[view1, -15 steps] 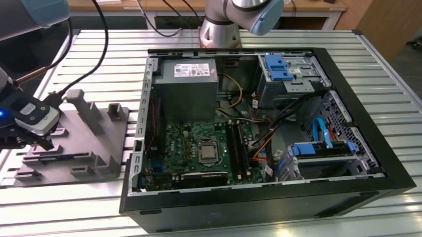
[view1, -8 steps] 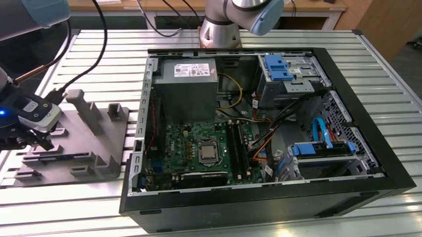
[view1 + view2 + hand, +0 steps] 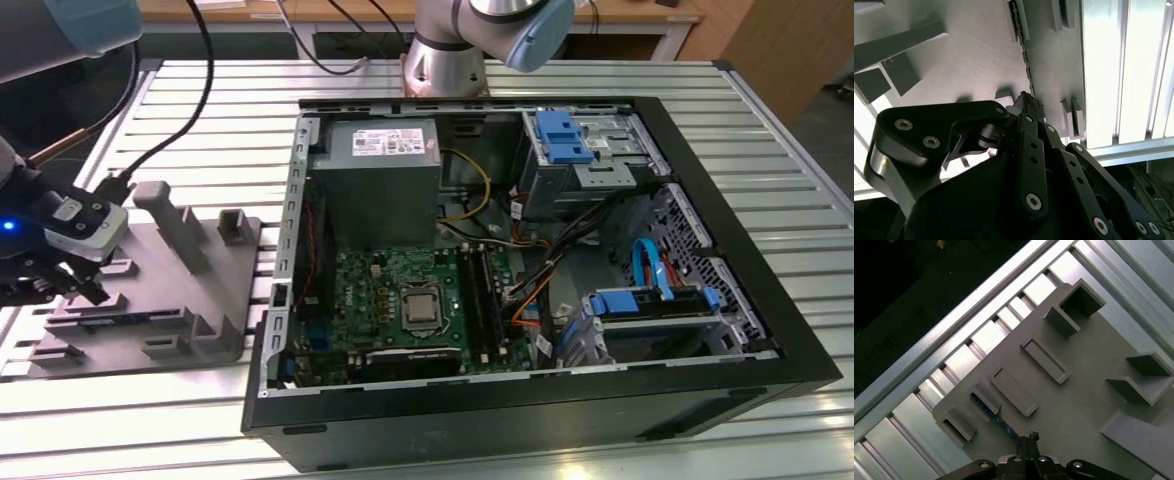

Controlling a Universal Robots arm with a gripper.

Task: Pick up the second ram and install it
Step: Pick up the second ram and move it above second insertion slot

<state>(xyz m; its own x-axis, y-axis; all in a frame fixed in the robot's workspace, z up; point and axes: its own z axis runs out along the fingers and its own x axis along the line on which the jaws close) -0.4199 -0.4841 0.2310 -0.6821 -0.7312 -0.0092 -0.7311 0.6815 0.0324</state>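
Observation:
The second ram (image 3: 990, 411) is a thin dark blue stick standing on edge in the end holders of the grey fixture plate (image 3: 1079, 365). It shows as a blue strip (image 3: 130, 318) in the exterior view and as a dark edge (image 3: 1025, 60) in the second wrist view. My gripper (image 3: 91, 290) hangs over the plate at the exterior view's left. Its black fingertips (image 3: 1032, 436) are pressed together, in line with the ram's length and right above it. The tip (image 3: 1026, 101) sits at the near end of the ram's visible run. I cannot tell whether it touches the stick.
An open computer case (image 3: 534, 250) lies at the exterior view's right, with the green motherboard (image 3: 400, 300) and its black memory slots (image 3: 478, 300) inside. Raised grey blocks (image 3: 167, 215) stand on the fixture plate. The slatted aluminium table (image 3: 200, 110) runs all around, and a second arm's base (image 3: 447, 60) stands behind the case.

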